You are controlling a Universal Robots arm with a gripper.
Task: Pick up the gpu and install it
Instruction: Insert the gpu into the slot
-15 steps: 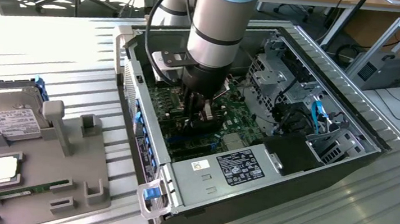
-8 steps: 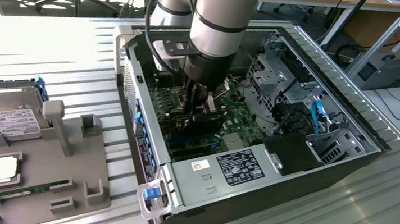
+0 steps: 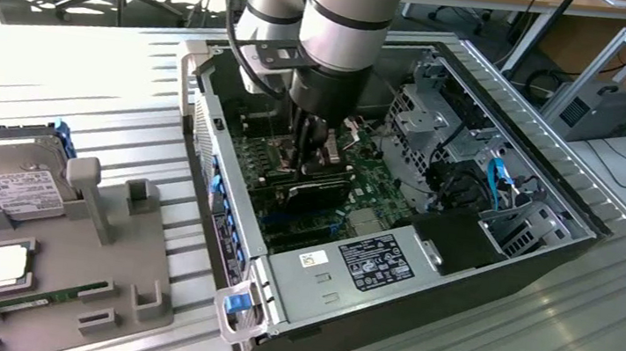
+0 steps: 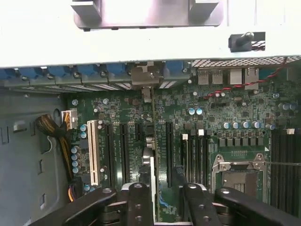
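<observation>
The gripper [image 3: 318, 154] was down inside the computer case [image 3: 541, 246], open around the gpu [image 3: 317, 195], which stood on edge over the green board [image 4: 216, 122], nearly in.

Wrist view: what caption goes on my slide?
Fingers stand open around the edge-on gpu over the green motherboard slots.

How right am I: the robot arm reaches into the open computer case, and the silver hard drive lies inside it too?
Half right. The arm reaches into the computer case, but the exterior view shows the silver hard drive outside it, standing in the grey holder at that view's left.
</observation>
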